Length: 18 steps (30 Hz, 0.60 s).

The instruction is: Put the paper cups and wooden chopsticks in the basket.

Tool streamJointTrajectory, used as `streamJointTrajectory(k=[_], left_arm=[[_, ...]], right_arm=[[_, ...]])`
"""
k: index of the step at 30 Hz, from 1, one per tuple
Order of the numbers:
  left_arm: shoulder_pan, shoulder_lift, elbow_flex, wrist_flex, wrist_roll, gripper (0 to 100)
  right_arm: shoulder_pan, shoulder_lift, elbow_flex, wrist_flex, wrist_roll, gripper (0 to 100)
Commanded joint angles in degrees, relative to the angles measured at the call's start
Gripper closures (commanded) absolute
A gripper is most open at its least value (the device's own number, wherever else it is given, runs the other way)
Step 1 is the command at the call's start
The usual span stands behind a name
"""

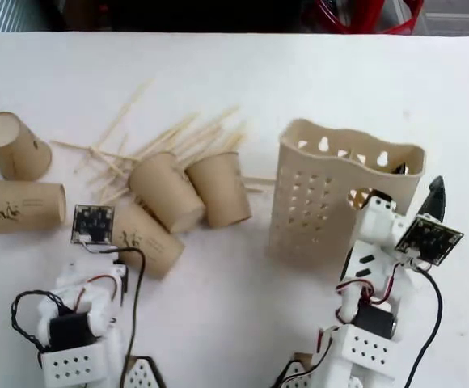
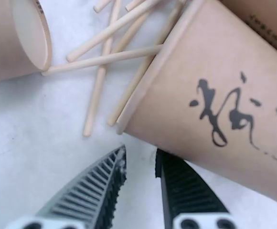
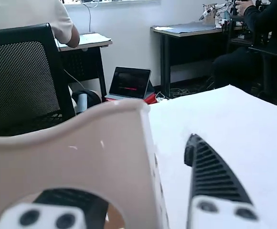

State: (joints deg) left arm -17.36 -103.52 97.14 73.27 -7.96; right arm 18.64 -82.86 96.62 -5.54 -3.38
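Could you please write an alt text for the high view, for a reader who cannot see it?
Five paper cups lie on their sides by scattered wooden chopsticks on the left of a white table; a beige perforated basket stands upright on the right. The right gripper, open, straddles a side wall of the basket.

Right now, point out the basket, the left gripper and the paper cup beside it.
basket [image 1: 311, 202]: high view, perforated front wall.
left gripper [image 2: 140, 156]: left wrist view, midway between its fingertips.
paper cup [image 2: 215, 71]: left wrist view, printed side.
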Motion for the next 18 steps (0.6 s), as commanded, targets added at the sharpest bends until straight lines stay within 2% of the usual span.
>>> streamJointTrajectory(k=[1,7,11,14,18], left_arm=[[-0.5,-0.3,-0.1,0.2,0.4,88],[-0.5,-0.3,-0.1,0.2,0.4,88],[-0.5,-0.3,-0.1,0.2,0.4,88],[-0.5,-0.3,-0.1,0.2,0.4,88],[-0.5,-0.3,-0.1,0.2,0.4,88]], right_arm=[[0.0,-1.4,0.5,-3.3,0.0,82.4],[0.0,-1.4,0.5,-13.9,-0.1,98.5],[-2.9,-1.0,0.5,-18.0,-0.1,98.2],[-6.5,-0.8,0.1,-10.4,1.4,98.0],[-10.0,-0.8,-6.0,1.4,7.0,98.1]])
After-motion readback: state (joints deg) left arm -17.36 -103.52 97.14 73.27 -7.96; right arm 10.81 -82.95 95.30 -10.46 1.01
